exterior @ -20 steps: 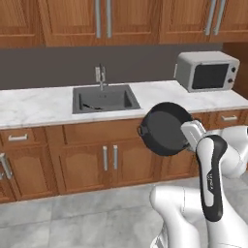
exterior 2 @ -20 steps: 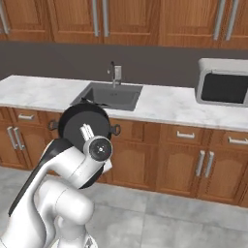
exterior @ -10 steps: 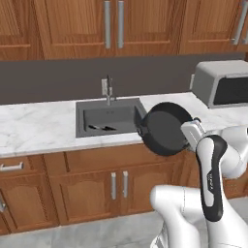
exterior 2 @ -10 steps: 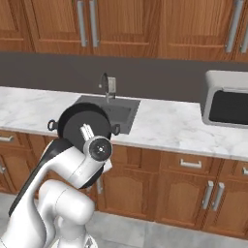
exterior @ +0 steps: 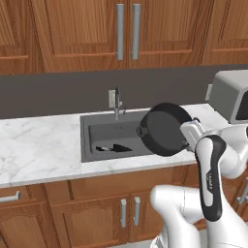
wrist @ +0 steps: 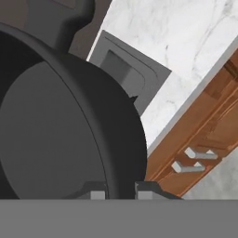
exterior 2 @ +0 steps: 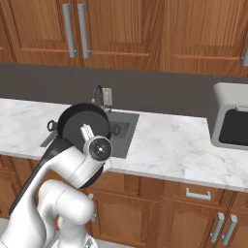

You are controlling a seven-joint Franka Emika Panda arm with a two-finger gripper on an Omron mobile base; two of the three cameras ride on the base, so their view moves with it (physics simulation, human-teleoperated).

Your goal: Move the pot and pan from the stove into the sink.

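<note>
Carrying the pot [exterior: 164, 130] at the end of the arm, the pincer [wrist: 120, 193] is clamped on the pot's rim: in the hand view one dark tip sits on each side of the wall, so the rim is pinched between them. This rim grip explains the attitude of the pot. It hangs tipped on its side, with its open mouth facing the base cameras and its round underside turned toward the backsplash, because a single pinch at the edge lets the body swing down from the wrist.

The pot is held in the air over the front right part of the sink [exterior: 92, 140], above the front edge of the desk [exterior: 38, 155], and touches neither. In the right base view the pot [exterior 2: 83, 127] covers the left part of the sink [exterior 2: 127, 130], with the faucet [exterior 2: 99, 94] rising just behind it. This position suits a release into the basin, which is recessed and therefore retains a round object.

A dark object with a thin handle lies on the basin floor at the left [exterior: 112, 148]; it is probably a small utensil, but the detail is too small to confirm. The next move appears to call for lowering the pot to the free right side of the basin, clear of that object and of the faucet [exterior: 116, 100], before the tips part. The microwave [exterior: 232, 97] stands well to the right, outside the path.
</note>
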